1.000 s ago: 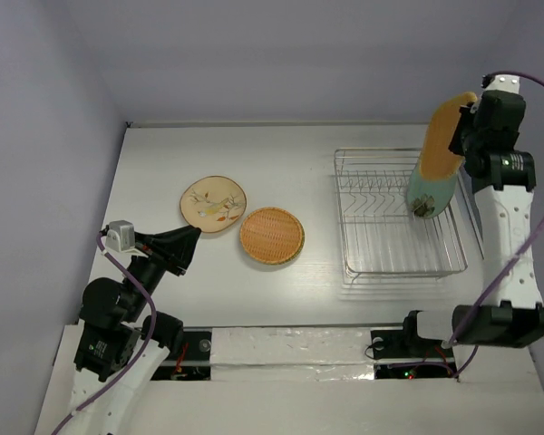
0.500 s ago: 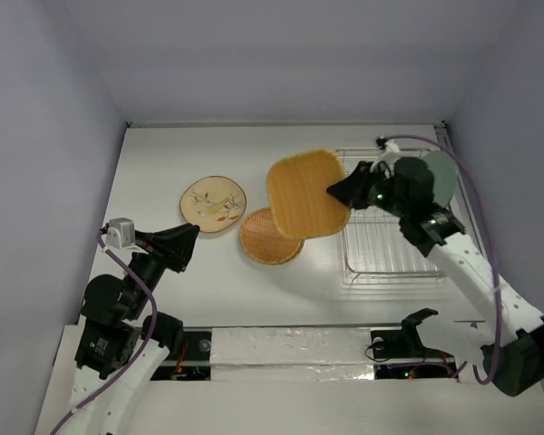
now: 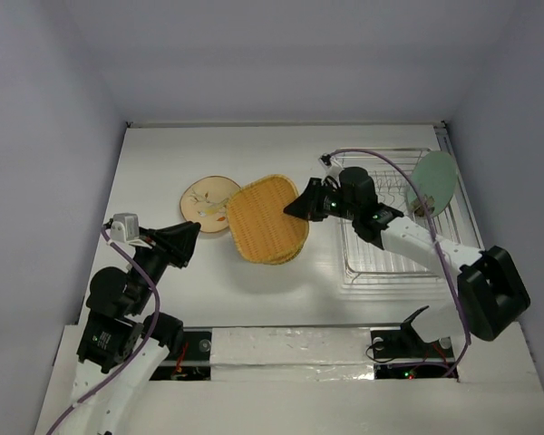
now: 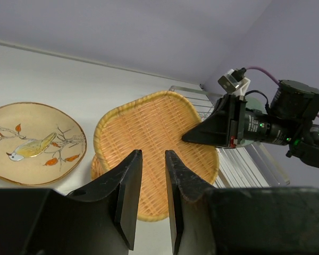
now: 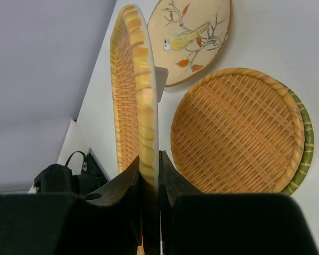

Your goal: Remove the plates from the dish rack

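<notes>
**As the right gripper [image 3: 296, 207] clamps its rim, the rounded-square wicker plate [image 3: 265, 223] hangs left of the dish rack [image 3: 399, 272]**

While the dish rack sits on the white table [image 3: 154, 163], all the action is off its left side. The right gripper reaches out past the rack's left rim, clenched on the edge of the rounded-square wicker plate, which shows its woven face to the overhead camera. The right wrist view has it close up: the two fingers [image 5: 125, 191] squeeze that rim from both sides, with the plate seen edge-on.

Directly beneath it, left of the rack, the round wicker plate [image 5: 234, 130] lies flat on the table. A green-striped rim [image 5: 307, 151] peeks out from under its edge. Whether the held plate touches the round one below cannot be told.

Further left of the rack, just beside the held plate, the cream plate [image 3: 205, 201] with a bird on a branch lies flat. In the rack itself, the pale green plate [image 3: 433, 179] stands on edge at the far right corner, among the prongs.

And the left gripper [image 4: 149, 196]? It hovers well left of the rack, towards the table's near edge, pointing at the plates. Its fingers are parted with nothing between them.
</notes>
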You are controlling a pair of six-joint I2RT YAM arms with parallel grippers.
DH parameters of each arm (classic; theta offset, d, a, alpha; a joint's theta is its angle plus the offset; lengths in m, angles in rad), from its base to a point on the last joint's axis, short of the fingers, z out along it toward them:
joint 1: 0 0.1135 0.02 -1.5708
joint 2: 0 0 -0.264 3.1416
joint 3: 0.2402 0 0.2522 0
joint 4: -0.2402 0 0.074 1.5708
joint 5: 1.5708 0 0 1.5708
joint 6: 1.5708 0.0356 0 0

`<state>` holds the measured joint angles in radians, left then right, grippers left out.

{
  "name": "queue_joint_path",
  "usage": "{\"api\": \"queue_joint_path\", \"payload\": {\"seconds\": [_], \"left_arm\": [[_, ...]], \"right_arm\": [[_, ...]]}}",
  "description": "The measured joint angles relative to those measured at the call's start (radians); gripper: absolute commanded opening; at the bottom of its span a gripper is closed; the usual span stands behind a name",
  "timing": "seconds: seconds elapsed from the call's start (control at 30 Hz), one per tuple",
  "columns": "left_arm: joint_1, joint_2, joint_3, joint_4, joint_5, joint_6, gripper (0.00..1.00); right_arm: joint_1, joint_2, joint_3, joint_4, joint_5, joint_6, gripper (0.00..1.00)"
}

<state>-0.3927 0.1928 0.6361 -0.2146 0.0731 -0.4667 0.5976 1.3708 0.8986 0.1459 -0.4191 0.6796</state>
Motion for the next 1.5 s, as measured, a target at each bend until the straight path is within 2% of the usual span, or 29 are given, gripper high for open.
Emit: {"api": "queue_joint_path", "payload": {"seconds": [0.2, 0.57, 0.87, 1.0, 1.1, 1.27, 1.3, 1.4, 1.5], "left_arm": [[0.000, 0.003, 0.000, -0.001, -0.006, -0.003, 0.22], [0.000, 0.008, 0.000, -0.001, -0.007, -0.003, 0.22], [0.000, 0.008, 0.000, -0.001, -0.007, -0.003, 0.22], [0.000, 0.008, 0.000, -0.001, -0.007, -0.003, 0.22], [0.000, 0.008, 0.000, -0.001, -0.007, -0.003, 0.22], [0.000, 0.008, 0.000, -0.001, -0.007, -0.003, 0.22], [0.000, 0.008, 0.000, -0.001, -0.007, -0.003, 0.22], [0.000, 0.008, 0.000, -0.001, -0.007, -0.003, 0.21], [0.000, 0.008, 0.000, -0.001, -0.007, -0.003, 0.22]], "right_arm": [[0.000, 0.104, 0.000, 0.049, 0.004, 0.006, 0.00], [0.000, 0.194, -0.029, 0.058, 0.043, 0.002, 0.01], [0.001, 0.195, -0.079, 0.043, 0.132, -0.014, 0.20], [0.008, 0.193, -0.079, 0.028, 0.190, -0.032, 0.43], [0.008, 0.193, -0.080, 0.002, 0.235, -0.048, 0.54], [0.006, 0.175, -0.080, -0.049, 0.306, -0.064, 0.59], [0.006, 0.165, -0.080, -0.060, 0.320, -0.069, 0.64], [0.006, 0.124, -0.076, -0.100, 0.372, -0.087, 0.69], [0.006, 0.077, -0.056, -0.153, 0.422, -0.113, 0.70]]}}
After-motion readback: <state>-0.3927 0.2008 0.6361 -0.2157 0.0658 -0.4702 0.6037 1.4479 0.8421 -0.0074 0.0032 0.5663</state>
